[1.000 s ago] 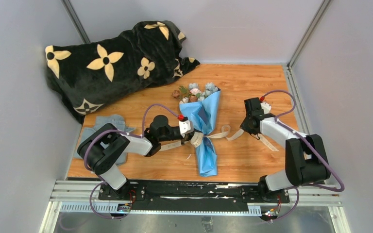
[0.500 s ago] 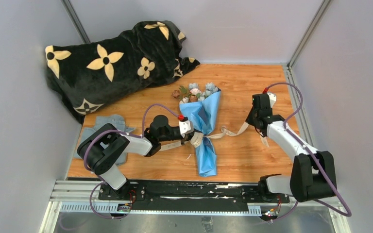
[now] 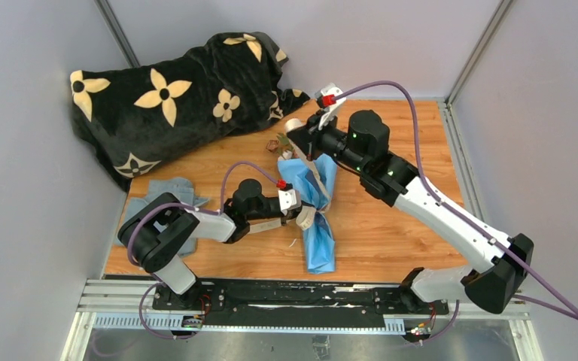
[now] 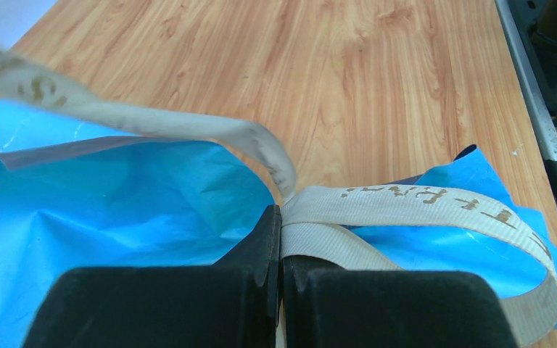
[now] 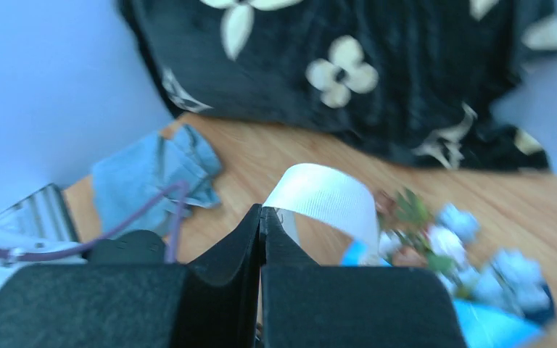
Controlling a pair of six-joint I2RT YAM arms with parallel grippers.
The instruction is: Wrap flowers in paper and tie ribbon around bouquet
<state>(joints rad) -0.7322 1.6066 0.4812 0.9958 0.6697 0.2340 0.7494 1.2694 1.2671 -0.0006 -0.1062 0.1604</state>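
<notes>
Bouquet [image 3: 318, 235], frame centre: left end effector [image 4: 281, 217] clamped on ribbon [image 4: 406, 197] at the waist. Right end effector [image 5: 262, 212] pinches ribbon's other end above flowers [image 5: 450, 239]; advised: keep it taut, cross low.

In the top view the light is bright and even and comes from above; the shadows on the wooden table [image 3: 376, 241] are soft and pale. The left wrist view is sharp, and the paper [image 4: 116, 196] shows strong colour with a light sheen. The right wrist view is blurred in the background: the blanket [image 5: 377, 94] and the flowers [image 5: 446, 243] are smeared, and the ribbon [image 5: 326, 199] looks almost washed-out white.
</notes>
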